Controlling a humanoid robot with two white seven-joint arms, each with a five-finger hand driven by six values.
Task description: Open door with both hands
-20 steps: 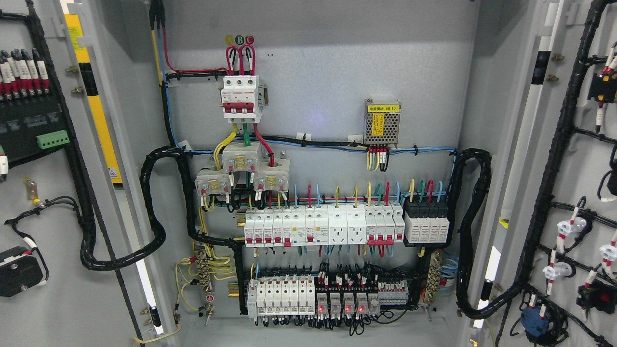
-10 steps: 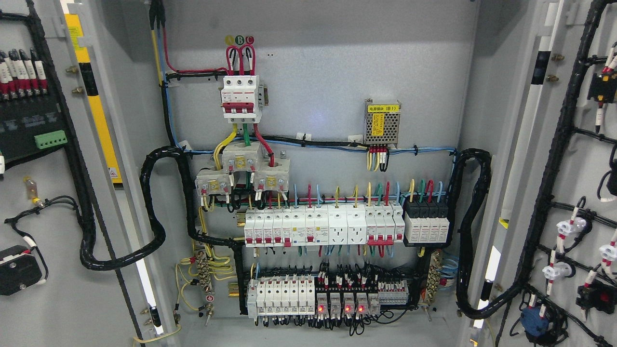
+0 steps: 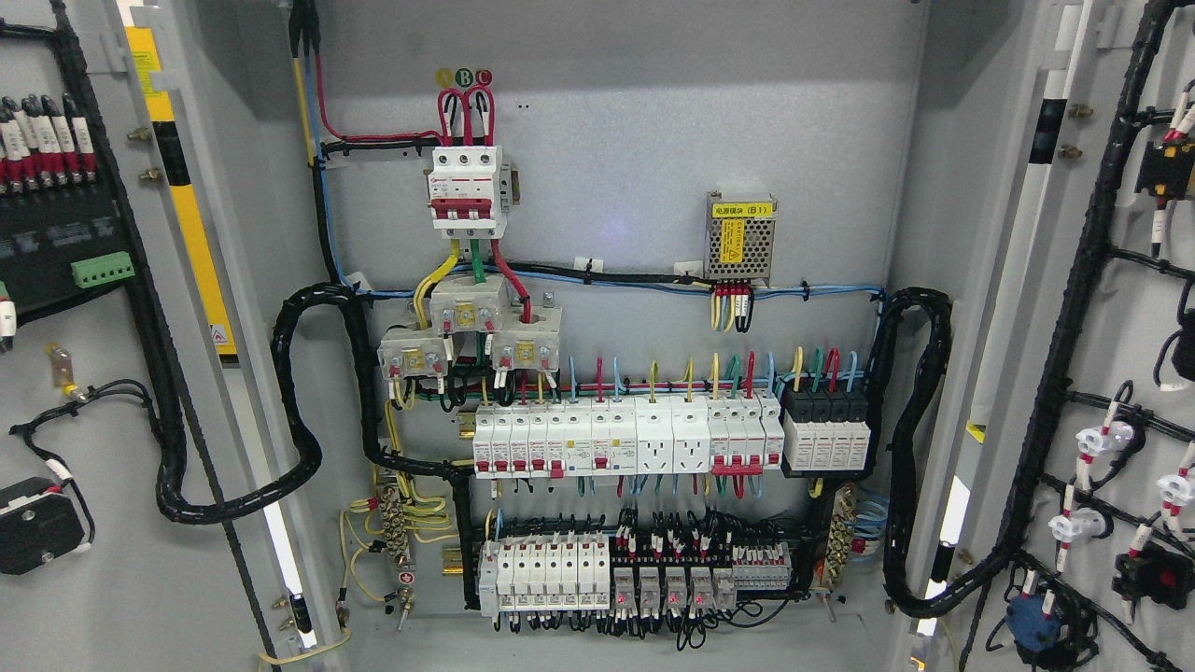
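Both grey metal cabinet doors stand swung wide open. The left door fills the left edge of the frame with its inner face toward the camera, and the right door does the same at the right edge. Neither robot hand nor arm shows anywhere in the frame, so the state of the fingers cannot be told.

Between the doors lies the grey back panel of the electrical cabinet. In the upper middle sits a white three-pole breaker with red toggles, fed from above by looping red wires. To its right, a small perforated metal power module with a yellow label hangs on the panel. Below the breaker are three pale grey terminal blocks, clustered together. A long row of white circuit breakers and sockets runs across the middle, ending at the right in a black surge module with white fronts. In the lower middle, a second row of white breakers stands just beside a set of relays with red lights.

A thick black wrapped cable bundle loops from the left door into the cabinet, and another black bundle loops at the right. A yellow and black strip runs down the left frame edge. A green terminal connector sits on the left door.
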